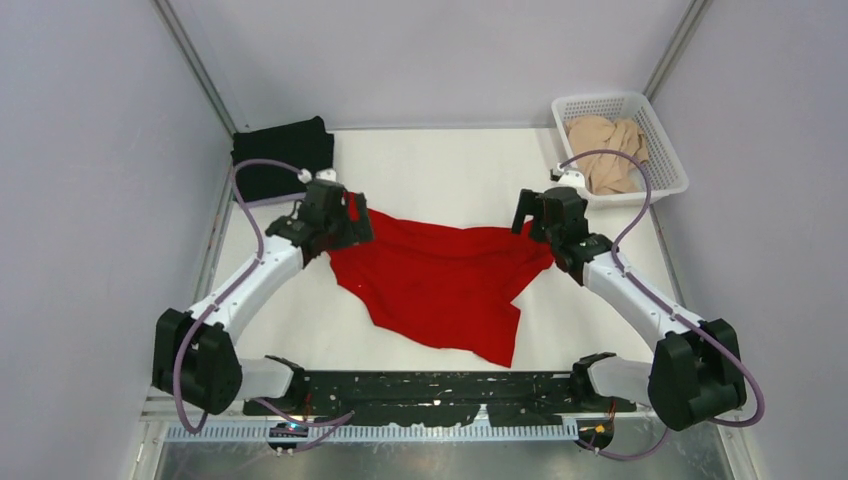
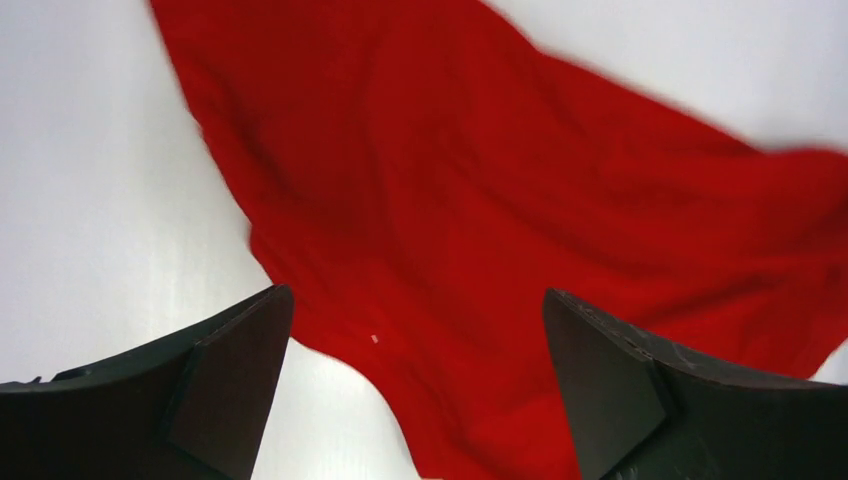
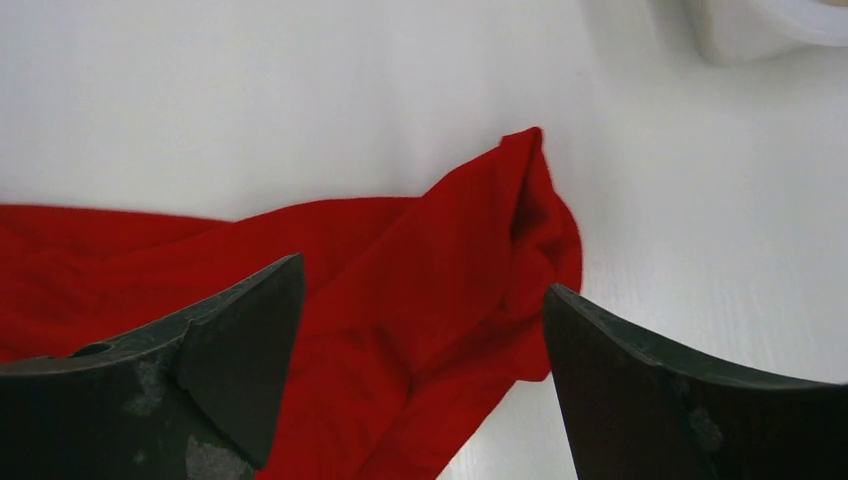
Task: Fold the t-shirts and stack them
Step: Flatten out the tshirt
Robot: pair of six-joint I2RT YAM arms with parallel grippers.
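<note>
While left gripper (image 2: 416, 292), right gripper (image 3: 424, 275) gape over red t-shirt (image 1: 440, 285), top view alone shows black t-shirt (image 1: 283, 155); beige t-shirt (image 1: 605, 150)

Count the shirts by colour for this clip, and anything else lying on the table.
Red shirt: 1
Black shirt: 1
Beige shirt: 1
White basket: 1
Total: 4 things, 3 of them shirts

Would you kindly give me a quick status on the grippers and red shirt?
Left gripper, right gripper: both open, empty. Red t-shirt rumpled mid-table, unfolded. Black t-shirt far left, basket far right, neither in the way.
</note>
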